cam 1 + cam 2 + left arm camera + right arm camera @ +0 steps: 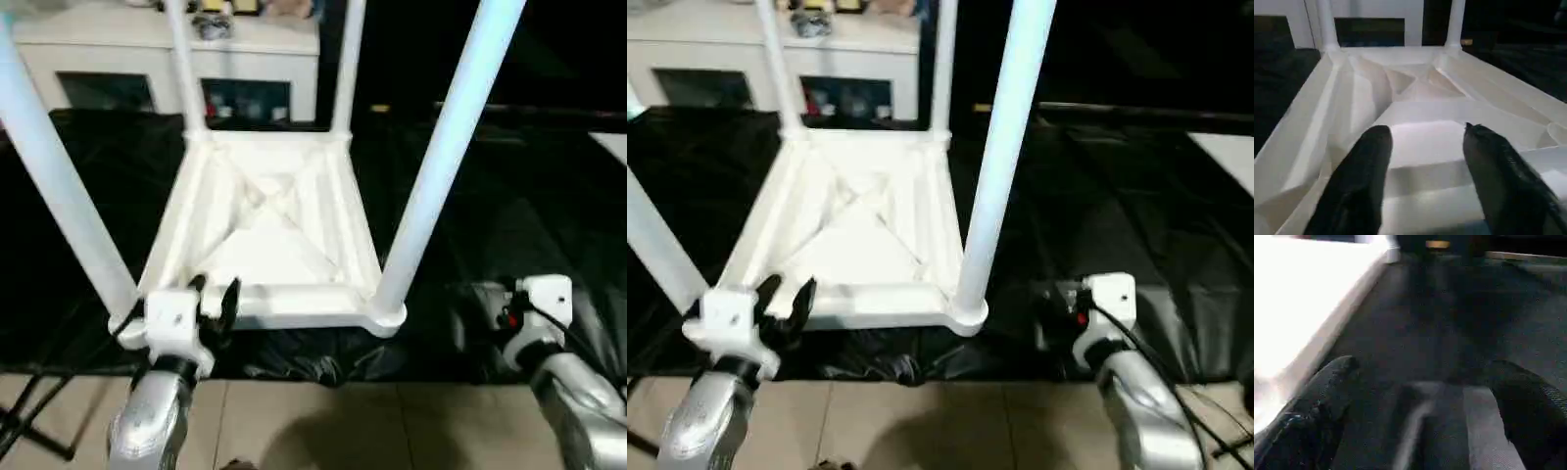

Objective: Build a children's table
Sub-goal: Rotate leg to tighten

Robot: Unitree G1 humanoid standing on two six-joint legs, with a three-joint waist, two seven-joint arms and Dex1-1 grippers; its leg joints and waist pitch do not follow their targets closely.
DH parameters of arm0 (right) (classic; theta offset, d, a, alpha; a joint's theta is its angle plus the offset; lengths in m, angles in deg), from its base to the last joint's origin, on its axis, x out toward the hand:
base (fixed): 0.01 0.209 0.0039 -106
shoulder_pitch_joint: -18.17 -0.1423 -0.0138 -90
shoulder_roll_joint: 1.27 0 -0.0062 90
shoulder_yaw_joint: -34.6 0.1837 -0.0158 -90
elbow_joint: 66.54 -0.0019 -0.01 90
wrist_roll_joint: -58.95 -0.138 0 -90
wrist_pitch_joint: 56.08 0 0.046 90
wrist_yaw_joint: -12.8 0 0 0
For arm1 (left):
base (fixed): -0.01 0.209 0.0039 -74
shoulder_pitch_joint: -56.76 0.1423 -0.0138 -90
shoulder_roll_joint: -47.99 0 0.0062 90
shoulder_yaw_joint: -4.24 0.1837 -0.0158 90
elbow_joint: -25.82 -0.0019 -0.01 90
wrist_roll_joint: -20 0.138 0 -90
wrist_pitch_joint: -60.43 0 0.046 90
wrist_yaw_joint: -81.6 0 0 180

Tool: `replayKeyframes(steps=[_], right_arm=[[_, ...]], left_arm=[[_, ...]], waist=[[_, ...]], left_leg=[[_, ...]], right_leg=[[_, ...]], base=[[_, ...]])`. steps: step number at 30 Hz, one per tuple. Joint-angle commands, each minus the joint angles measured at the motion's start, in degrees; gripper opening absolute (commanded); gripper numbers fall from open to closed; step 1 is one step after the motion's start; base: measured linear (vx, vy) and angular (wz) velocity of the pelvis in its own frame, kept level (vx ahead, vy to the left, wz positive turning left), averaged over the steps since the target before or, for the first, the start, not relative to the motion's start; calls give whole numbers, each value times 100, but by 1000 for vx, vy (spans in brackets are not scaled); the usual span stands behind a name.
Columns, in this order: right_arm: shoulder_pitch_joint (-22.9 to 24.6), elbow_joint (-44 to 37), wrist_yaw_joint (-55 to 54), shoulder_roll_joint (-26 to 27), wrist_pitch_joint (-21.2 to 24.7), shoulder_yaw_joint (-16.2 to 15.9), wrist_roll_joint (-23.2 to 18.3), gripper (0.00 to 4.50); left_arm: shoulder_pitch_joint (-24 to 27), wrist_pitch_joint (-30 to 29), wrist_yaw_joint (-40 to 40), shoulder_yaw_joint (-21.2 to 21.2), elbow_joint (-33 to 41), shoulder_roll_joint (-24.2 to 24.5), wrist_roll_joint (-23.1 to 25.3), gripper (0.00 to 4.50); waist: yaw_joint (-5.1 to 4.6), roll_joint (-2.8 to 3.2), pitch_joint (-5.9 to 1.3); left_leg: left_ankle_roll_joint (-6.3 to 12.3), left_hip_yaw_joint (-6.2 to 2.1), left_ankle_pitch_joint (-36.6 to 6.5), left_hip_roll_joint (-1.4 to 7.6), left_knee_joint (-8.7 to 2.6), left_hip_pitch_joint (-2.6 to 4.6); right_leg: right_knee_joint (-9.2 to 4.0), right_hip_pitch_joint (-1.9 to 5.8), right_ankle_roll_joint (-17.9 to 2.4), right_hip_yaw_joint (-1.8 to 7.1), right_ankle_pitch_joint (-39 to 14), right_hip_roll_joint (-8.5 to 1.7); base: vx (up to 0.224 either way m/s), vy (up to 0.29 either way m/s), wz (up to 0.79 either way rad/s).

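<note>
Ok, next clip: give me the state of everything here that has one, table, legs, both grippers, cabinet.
Children's table: upside down on the black sheet, ribbed underside facing up.
Legs: all four standing up from the corner sockets.
Left gripper: open, empty, fingers at the tabletop's near edge.
Right gripper: open, empty, over the black sheet beside the table.
White cabinet: behind the table, glass doors closed, small items on top.
</note>
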Motion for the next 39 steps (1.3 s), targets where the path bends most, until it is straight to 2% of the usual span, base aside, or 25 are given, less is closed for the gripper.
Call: replayKeyframes(steps=[1,4,5,7,8,9,10,11,12,13,14,15,16,18,19,21,22,23,24,25,27,30,32,35,39], right_arm=[[101,-197,669,-267,63,-177,-235,450],[323,-376,1581,-724,49,-314,-525,450],[376,-460,1853,-873,99,-346,-645,450],[439,-635,2316,-1108,269,-431,-884,450],[429,-735,2640,-1232,399,-511,-1067,450],[423,-754,2682,-1243,408,-542,-1081,450],[393,-834,2823,-1270,433,-690,-1118,450],[321,-837,2822,-1226,436,-787,-1101,450],[270,-825,2824,-1204,430,-847,-1096,450],[168,-790,2740,-1078,432,-904,-1101,450],[92,-758,2703,-1002,437,-931,-1119,450],[21,-727,2656,-906,419,-979,-1115,450],[-28,-704,2631,-849,407,-1007,-1111,450],[-139,-610,2487,-708,382,-1052,-1071,450],[-165,-584,2433,-667,372,-1058,-1049,450],[-302,-462,2206,-473,352,-1093,-978,450],[-339,-432,2154,-428,352,-1105,-967,450],[-442,-336,1976,-295,319,-1118,-897,450],[-615,-145,1703,-91,226,-1115,-767,450],[-722,-16,1528,16,169,-1097,-691,450],[-895,186,1318,154,88,-1072,-624,450],[-1038,327,1230,247,32,-1068,-617,450],[-1167,451,1288,298,30,-1077,-659,450],[-1314,624,1321,338,-39,-1106,-604,450],[-1531,928,1339,382,-155,-1106,-620,450]], left_arm=[[179,352,-55,45,204,-35,37,300],[638,875,-156,19,431,-133,53,320],[771,1004,-285,12,513,-152,166,327],[1123,1222,-717,-122,632,-228,527,358],[1316,1358,-995,-277,666,-350,640,358],[1341,1367,-1051,-325,674,-371,661,371],[1432,1404,-1248,-542,690,-458,686,371],[1431,1390,-1314,-668,671,-485,645,384],[1429,1402,-1352,-736,650,-494,617,394],[1360,1365,-1248,-768,541,-405,513,400],[1315,1348,-1180,-770,467,-339,456,403],[1195,1370,-1128,-814,295,-227,415,422],[1110,1385,-1106,-841,182,-158,399,436],[856,1368,-954,-862,-127,58,280,444],[796,1343,-881,-857,-193,110,227,447],[472,1269,-604,-866,-520,361,76,449],[386,1258,-546,-875,-602,421,56,449],[190,1145,-392,-893,-701,519,-15,449],[-122,1006,-161,-887,-872,664,-147,449],[-303,934,-96,-878,-1001,742,-201,449],[-664,710,-150,-906,-1275,830,-230,449],[-1033,608,-372,-1012,-1591,883,-208,449],[-1367,459,-670,-1174,-1812,875,-275,449],[-1630,331,-786,-1267,-1896,875,-313,449],[-1857,212,-857,-1252,-2003,774,-388,449]], waist=[[-9,-29,-181],[-23,38,-112],[-68,-8,-75],[-95,33,-34],[205,166,-7],[651,-11,-55],[464,-317,-116],[188,-284,40],[167,-297,132],[203,-287,166],[266,-103,-65],[213,-122,-57],[196,-38,-83],[137,-40,-67],[118,-42,-63],[60,-142,-15],[52,-115,-23],[9,-201,-15],[0,-163,17],[-29,-179,-64],[-65,-203,-51],[-80,-253,-29],[-97,-268,-51],[-73,-232,-92],[-70,-266,-92]], left_leg=[[-225,-67,-2617,109,-544,119],[-321,-73,-3404,136,-612,212],[-330,-74,-3876,149,-639,266],[-352,-26,-4550,215,-890,149],[-490,221,-5285,353,-1451,-414],[-449,633,-4375,296,-1386,-605],[-334,645,-3166,197,-727,-10],[23,-174,-252,-165,1114,786],[181,-473,110,-285,1011,202],[28,-546,-336,-249,940,371],[-310,-527,-1831,-86,306,638],[-177,-522,-3241,49,-174,496],[-41,-515,-3476,99,-337,462],[24,-508,-3477,89,-472,390],[-2,-491,-3466,72,-479,382],[-88,-433,-3512,14,-477,354],[-163,-418,-3545,-25,-452,398],[-151,-405,-3404,-16,-454,382],[-204,-417,-3440,-31,-496,375],[-202,-400,-3188,-23,-461,397],[-237,-381,-2914,1,-539,263],[-222,-329,-3045,-19,-469,372],[-181,-305,-2807,-17,-452,347],[-141,-276,-2305,27,-466,302],[-187,-204,-2322,58,-473,324]], right_leg=[[-596,59,-287,18,-2322,-126],[-685,34,-240,-46,-2523,-119],[-739,22,-201,-141,-2693,-85],[-545,203,-205,-311,-2487,65],[600,686,-369,-292,-1596,195],[993,694,-204,92,-2022,211],[448,164,225,315,-3820,33],[-1204,-1025,-45,646,-6855,-855],[-962,-310,-676,701,-6037,-792],[-862,-305,-792,518,-5492,-758],[-355,-224,-914,263,-3348,-226],[-126,-134,-752,264,-1794,123],[-160,-6,-731,278,-998,54],[-274,102,-608,262,-937,2],[-328,90,-558,266,-1106,-22],[-480,29,-402,276,-2050,-92],[-556,-35,-313,287,-2608,-129],[-602,-30,-266,290,-2831,-162],[-619,-50,-238,258,-3094,-173],[-620,-9,-284,247,-2817,-196],[-586,86,-335,170,-2323,-186],[-696,-9,-283,147,-2995,-223],[-717,11,-275,140,-3127,-240],[-646,13,-506,157,-2438,-234],[-609,-20,-662,150,-2267,-222]], base=[[-32,96,-16],[-41,80,-13],[-63,44,-8],[-74,32,-6],[-124,-14,18],[-124,-14,18],[41,-128,26],[106,-85,-4],[106,-85,-4],[-45,71,-5],[-112,18,18],[-112,18,18],[-118,-8,13],[-89,52,-2],[-80,48,-8],[-73,14,-8],[-59,-17,-6],[0,0,0],[-64,-30,-4],[-57,-29,-6],[-37,-17,-7],[0,0,0],[0,0,0],[0,0,0],[0,0,0]])
